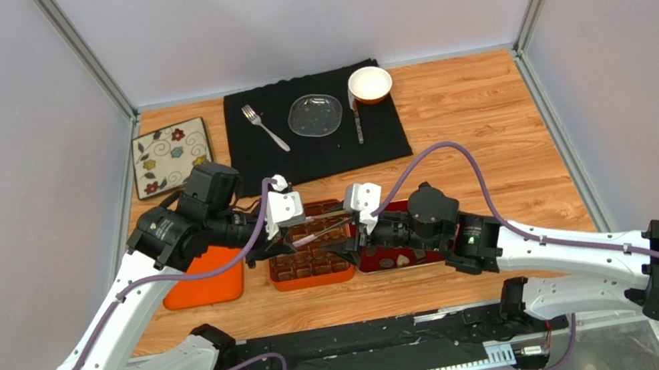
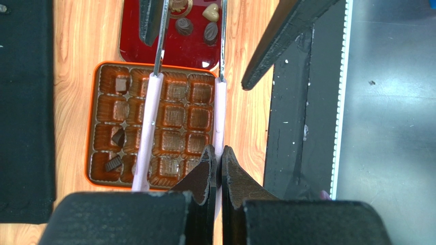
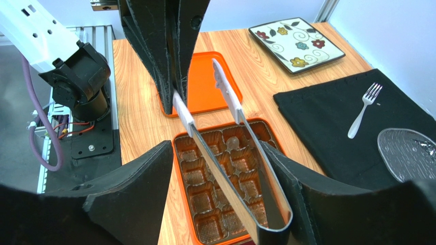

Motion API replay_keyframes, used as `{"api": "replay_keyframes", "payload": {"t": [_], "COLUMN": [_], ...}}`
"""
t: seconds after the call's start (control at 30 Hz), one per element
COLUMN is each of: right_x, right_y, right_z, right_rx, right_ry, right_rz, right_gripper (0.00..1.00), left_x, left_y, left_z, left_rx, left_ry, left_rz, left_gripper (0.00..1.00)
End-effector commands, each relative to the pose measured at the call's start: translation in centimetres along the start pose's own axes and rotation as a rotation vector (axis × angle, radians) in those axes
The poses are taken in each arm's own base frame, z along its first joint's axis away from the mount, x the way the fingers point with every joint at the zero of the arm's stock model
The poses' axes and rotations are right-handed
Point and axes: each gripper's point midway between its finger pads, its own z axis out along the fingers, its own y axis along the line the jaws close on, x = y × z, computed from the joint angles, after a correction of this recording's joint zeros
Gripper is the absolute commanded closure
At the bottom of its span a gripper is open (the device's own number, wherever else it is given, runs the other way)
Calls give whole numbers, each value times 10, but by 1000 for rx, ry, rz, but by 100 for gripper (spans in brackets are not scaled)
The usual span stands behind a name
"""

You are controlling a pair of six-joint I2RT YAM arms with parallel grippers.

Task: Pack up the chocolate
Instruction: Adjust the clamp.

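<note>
Metal tongs (image 1: 322, 232) with pale lilac arms hang over the orange box (image 1: 313, 280) of brown compartments. My left gripper (image 2: 219, 153) is shut on one tong arm near its tip end. My right gripper (image 3: 217, 148) stands open around the tongs' bend (image 3: 276, 224), which rests against its right finger (image 3: 327, 204); the other finger is clear of it. Three dark chocolate pieces (image 2: 118, 137) lie in the box's compartments (image 2: 133, 64). More chocolate (image 2: 184, 25) sits on the dark red tray (image 2: 128, 41) beyond. A round pale piece (image 3: 233, 143) shows in one far compartment.
The orange lid (image 1: 207, 278) lies left of the box. At the back, a black cloth (image 1: 318, 151) carries a fork (image 1: 264, 127), a glass dish (image 1: 315, 114), a knife (image 1: 358, 124) and a white bowl (image 1: 370, 84). A floral plate (image 1: 171, 156) sits back left.
</note>
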Motion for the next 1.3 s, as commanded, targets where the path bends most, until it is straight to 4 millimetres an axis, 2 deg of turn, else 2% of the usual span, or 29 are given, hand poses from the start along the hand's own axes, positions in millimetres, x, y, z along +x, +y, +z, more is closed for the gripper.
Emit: {"api": "replay_keyframes", "payload": {"t": [0.0, 0.23, 0.53, 0.73, 0.93, 1.27], "right_x": [-27, -35, -35, -42, -48, -48], "right_y": [-2, -2, 4, -5, -5, 2], "right_z": [3, 5, 8, 1, -1, 2], "right_rx": [8, 5, -29, 25, 26, -9], "right_ry": [-97, -114, -107, -141, -166, -174], "right_rz": [-11, -4, 13, -5, -3, 21], "right_gripper": [36, 39, 47, 41, 38, 43], "left_x": [-16, -16, -13, -11, -11, -11], "left_y": [-7, -11, -9, -10, -10, -9], "left_z": [-11, -11, -12, -11, -10, -10], "left_rx": [3, 20, 1, 5, 11, 6], "left_ry": [-58, -65, -53, -50, -51, -52], "left_rz": [36, 29, 37, 36, 30, 31], "left_gripper": [100, 100, 100, 100, 100, 100]}}
